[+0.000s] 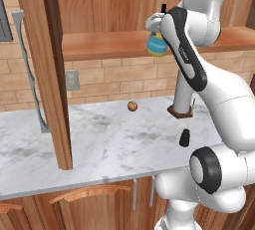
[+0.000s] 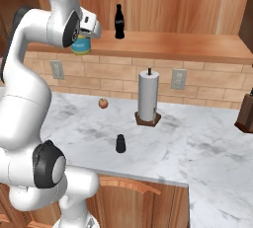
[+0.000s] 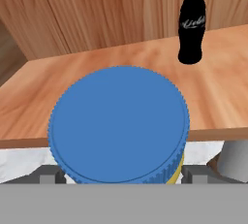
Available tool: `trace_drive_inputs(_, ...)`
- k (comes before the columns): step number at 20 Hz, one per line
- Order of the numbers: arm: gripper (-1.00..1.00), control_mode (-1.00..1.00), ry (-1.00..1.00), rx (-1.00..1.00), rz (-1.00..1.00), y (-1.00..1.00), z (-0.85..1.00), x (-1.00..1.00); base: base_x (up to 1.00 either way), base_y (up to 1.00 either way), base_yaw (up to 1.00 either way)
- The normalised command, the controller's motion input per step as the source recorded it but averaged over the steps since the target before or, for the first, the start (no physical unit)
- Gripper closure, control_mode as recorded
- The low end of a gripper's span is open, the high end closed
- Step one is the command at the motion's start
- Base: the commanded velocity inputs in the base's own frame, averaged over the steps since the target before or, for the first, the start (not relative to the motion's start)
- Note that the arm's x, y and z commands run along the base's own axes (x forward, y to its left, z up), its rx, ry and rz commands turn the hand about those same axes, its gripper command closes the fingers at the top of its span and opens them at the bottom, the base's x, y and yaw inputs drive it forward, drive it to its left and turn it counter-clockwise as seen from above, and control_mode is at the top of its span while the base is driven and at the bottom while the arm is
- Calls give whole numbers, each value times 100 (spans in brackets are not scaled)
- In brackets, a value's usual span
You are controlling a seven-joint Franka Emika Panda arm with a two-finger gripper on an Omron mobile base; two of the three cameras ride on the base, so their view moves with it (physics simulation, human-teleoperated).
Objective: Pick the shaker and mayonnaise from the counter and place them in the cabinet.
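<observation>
Shaker (image 2: 120, 143): upright on the counter (image 2: 197, 143), near its front edge.
Gripper (image 2: 84, 38): raised at the cabinet (image 1: 114, 45) shelf's front edge, fingers clamped on the mayonnaise (image 3: 118, 123).
Mayonnaise: blue lid toward the hand camera.
Cola bottle (image 3: 192, 22): farther back on the shelf.

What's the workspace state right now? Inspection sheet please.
Surface: white marble counter, bare in front.
Job's things: mayonnaise held at the front edge of the cabinet shelf; shaker upright on the counter.
Clutter: cola bottle on the shelf; paper-towel roll, a small round fruit, knife block on the counter.
End effector: shut on the mayonnaise.
Cables: nothing seen.
Surroundings: brick backsplash with outlets.
</observation>
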Motion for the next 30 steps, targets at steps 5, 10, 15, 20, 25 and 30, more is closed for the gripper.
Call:
trace_drive_inputs(5,100,-100,0,0,0,8,-8,38,0,0,0)
trace_drive_inputs(10,100,-100,1,0,0,8,-22,43,0,0,0)
trace_drive_inputs(15,100,-100,0,0,0,5,-19,44,0,0,0)
trace_drive_inputs(20,100,-100,0,0,0,3,-16,42,0,0,0)
trace_drive_inputs(25,100,-100,0,0,0,3,-21,42,0,0,0)
trace_drive_inputs(30,-100,-100,0,0,0,4,-20,36,0,0,0)
